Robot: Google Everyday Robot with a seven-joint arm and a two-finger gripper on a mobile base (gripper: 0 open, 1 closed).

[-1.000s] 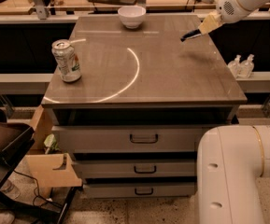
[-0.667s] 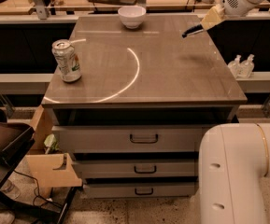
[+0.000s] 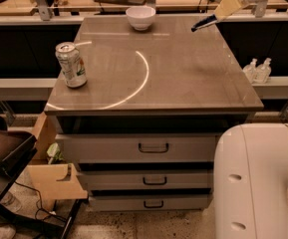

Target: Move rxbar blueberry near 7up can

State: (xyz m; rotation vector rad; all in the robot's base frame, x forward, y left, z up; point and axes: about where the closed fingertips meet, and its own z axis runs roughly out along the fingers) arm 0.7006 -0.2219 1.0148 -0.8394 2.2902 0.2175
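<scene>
The 7up can (image 3: 71, 64) stands upright near the left edge of the table (image 3: 183, 78), silver with a white and green label. My gripper (image 3: 217, 16) is in the air over the table's far right corner, far from the can. It is shut on a thin dark flat bar, the rxbar blueberry (image 3: 202, 24), which sticks out to the lower left from between the cream fingers (image 3: 226, 6). The bar is lifted off the tabletop and seen edge-on, so its lettering does not show.
A white bowl (image 3: 140, 17) sits at the far middle edge of the table. Three drawers (image 3: 153, 147) are under the top. Two small bottles (image 3: 257, 69) stand on a shelf to the right. My white arm (image 3: 258, 183) fills the lower right.
My gripper has risen a little with the dark bar and shifted slightly toward the far edge. The can and the bowl have not moved.
</scene>
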